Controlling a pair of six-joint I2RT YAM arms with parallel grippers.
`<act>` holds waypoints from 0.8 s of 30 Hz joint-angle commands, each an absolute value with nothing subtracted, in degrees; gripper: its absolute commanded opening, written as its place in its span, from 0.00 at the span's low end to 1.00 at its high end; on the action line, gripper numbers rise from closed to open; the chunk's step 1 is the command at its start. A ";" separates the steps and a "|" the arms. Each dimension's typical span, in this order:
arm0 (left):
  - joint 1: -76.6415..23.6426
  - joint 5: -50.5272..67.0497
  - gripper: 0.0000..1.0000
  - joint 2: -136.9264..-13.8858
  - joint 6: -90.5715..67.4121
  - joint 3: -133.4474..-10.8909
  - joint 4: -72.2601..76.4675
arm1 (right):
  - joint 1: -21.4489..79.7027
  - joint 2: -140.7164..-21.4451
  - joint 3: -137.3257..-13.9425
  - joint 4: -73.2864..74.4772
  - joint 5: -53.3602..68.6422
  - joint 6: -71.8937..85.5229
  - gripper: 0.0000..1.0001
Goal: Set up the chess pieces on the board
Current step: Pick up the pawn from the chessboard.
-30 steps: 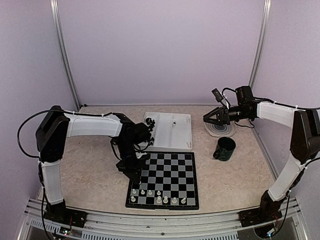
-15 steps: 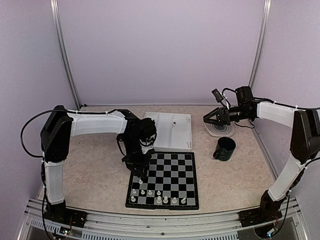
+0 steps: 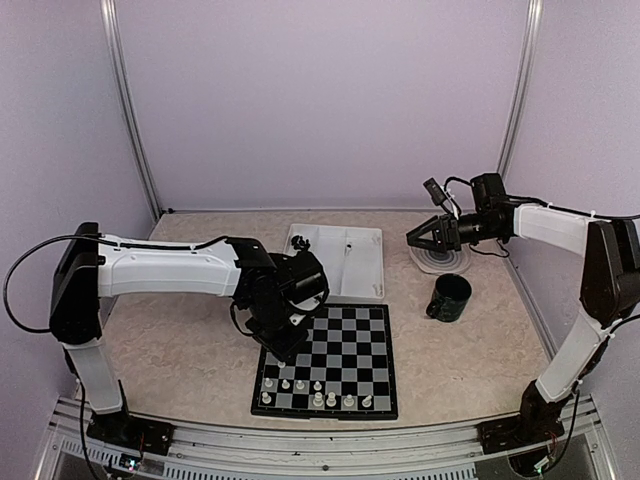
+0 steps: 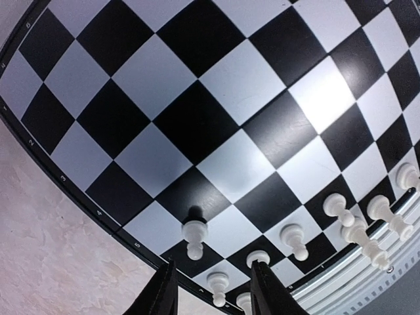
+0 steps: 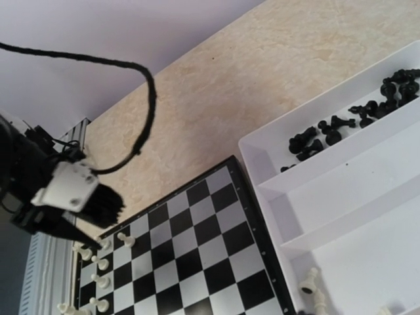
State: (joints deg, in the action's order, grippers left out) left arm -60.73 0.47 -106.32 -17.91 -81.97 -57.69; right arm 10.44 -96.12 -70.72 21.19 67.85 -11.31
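Dark mug (image 3: 450, 297), white tray (image 3: 365, 265) beside board (image 3: 345, 345); left hand (image 4: 214, 265) spread near white pawns (image 4: 194, 233) (right hand (image 3: 415, 238) spread too).

The board (image 3: 345, 340) lies mid-table (image 3: 180, 340), pieces (image 3: 317, 400) standing along its near edge. Just behind it sits the tray (image 3: 365, 282), loose pieces (image 5: 306, 142) in it. The mug (image 3: 449, 297) stands right of the board, a disc (image 3: 440, 263) behind the mug.

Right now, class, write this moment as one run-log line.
left claw: open, empty, above board edge | white pawn before it: upright on board | right claw: open, off board | black pieces: in tray
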 commanded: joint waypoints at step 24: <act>-59.04 1.60 0.23 -108.76 -17.01 -77.11 -53.76 | 10.46 -96.50 -69.74 20.99 68.90 -11.60 0.56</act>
